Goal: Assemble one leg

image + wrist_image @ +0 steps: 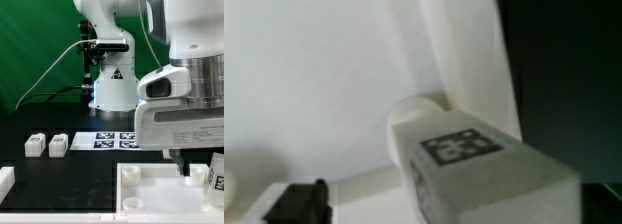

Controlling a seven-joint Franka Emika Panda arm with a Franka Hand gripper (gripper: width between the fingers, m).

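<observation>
Fig. 1: 1 leg [457,150] at panel [313,90] corner, exterior view's right; hand [188,168] above, gripper open; judged step: seating leg; next needs straight, untilted press-in.

In the exterior view, looks low across the tabletop [90,165] toward the arm's base [108,85], fairly near. In the wrist view, stares down, very close, at the leg [464,160] by the panel [464,50] rim. Shares only that corner.
</observation>
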